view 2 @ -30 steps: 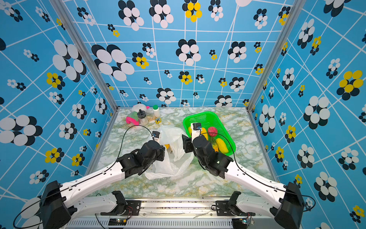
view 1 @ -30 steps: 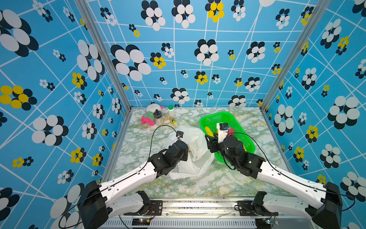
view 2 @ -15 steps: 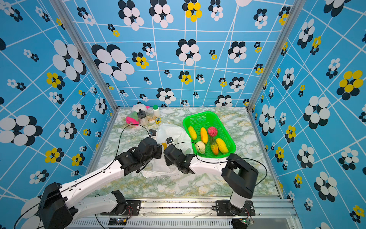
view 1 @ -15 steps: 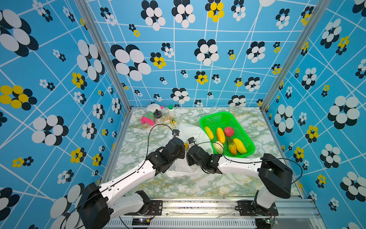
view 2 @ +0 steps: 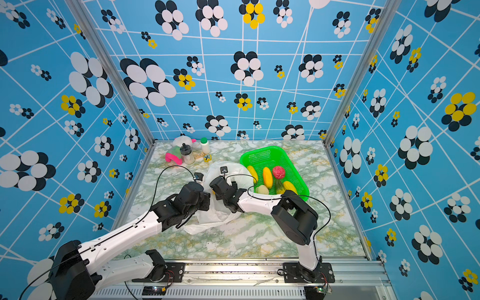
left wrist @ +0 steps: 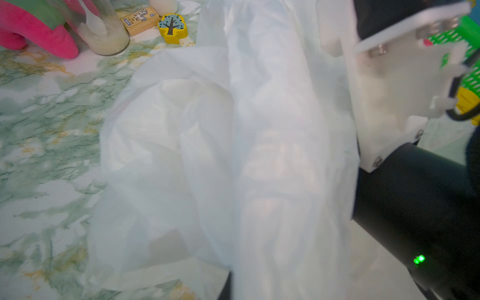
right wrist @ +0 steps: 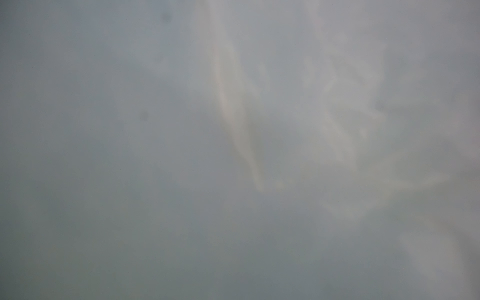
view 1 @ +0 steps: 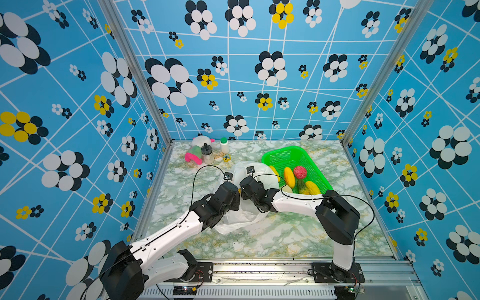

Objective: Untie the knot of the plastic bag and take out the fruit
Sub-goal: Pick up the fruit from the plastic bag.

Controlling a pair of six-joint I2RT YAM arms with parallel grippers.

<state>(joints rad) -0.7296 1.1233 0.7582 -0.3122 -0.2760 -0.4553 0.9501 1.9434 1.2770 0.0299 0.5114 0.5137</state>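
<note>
The plastic bag [view 1: 240,218] stands crumpled at the centre of the table [view 1: 285,233]. The left end effector [view 1: 235,198] is pressed together, pinching the bag's film. The right end effector [view 1: 244,193] is buried in the bag, and its state cannot be told. Beyond, the fruit [view 1: 289,176] lies in the green basket [view 1: 283,155], just beside the bag.

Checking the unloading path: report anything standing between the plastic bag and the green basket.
Nothing visible does. The plastic bag lies right beside the green basket; only the right arm crosses over that basket's near corner.
</note>
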